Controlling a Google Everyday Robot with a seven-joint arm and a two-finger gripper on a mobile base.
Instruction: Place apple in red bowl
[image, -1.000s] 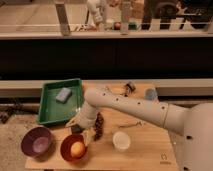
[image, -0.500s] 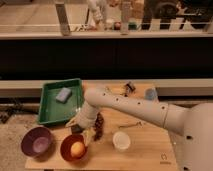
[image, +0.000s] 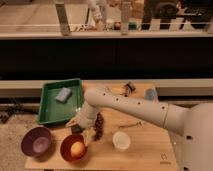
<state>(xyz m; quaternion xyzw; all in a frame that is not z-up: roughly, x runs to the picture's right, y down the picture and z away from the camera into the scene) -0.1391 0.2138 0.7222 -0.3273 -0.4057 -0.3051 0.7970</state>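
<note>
The apple (image: 77, 148) is a small yellow-orange fruit lying inside the red bowl (image: 65, 153) at the front left of the wooden table. My gripper (image: 81, 123) hangs at the end of the white arm just above and behind the bowl's far rim, apart from the apple. The purple bowl (image: 36, 141) stands to the left of the red bowl.
A green tray (image: 48, 111) with a blue-grey sponge (image: 63, 94) sits at the back left. A small white cup (image: 121, 140) stands right of the red bowl. A bunch of dark red grapes (image: 100, 126) lies by the gripper. Small items (image: 127, 88) and a blue cup (image: 150, 93) lie at the back.
</note>
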